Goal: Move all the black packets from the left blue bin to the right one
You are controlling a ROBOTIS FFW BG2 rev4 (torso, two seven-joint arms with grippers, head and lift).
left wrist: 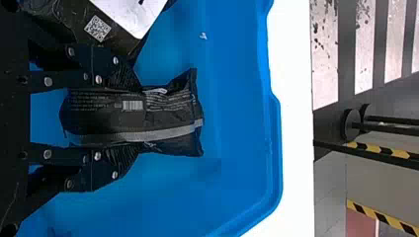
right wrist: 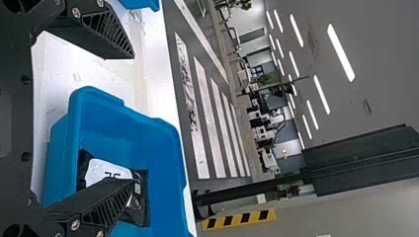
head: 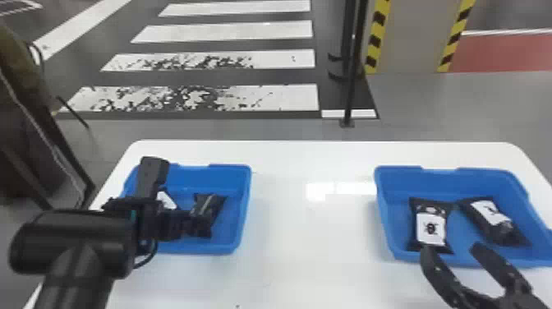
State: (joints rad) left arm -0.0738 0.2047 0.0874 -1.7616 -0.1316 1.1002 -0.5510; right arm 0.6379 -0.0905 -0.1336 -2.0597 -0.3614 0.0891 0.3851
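Observation:
In the head view, my left gripper (head: 189, 224) reaches into the left blue bin (head: 243, 205), closed around a black packet (head: 210, 211). The left wrist view has this packet (left wrist: 170, 118) pinched along both sides by the left gripper (left wrist: 133, 118). Another black packet with a white label (head: 166, 200) lies beside it, partly behind the arm. My right gripper (head: 454, 248) stands open with nothing in it, near the front rim of the right blue bin (head: 410, 183). Two labelled black packets, one on the left (head: 430, 226) and one on the right (head: 493, 222), lie inside that bin. The right wrist view shows the right gripper (right wrist: 133, 118) with fingers wide apart.
Both bins stand on a white table (head: 308, 230), with a wide stretch of tabletop between them. Beyond its far edge a thin black pole (head: 351, 90) rises from the floor. A dark object (head: 24, 123) stands left of the table.

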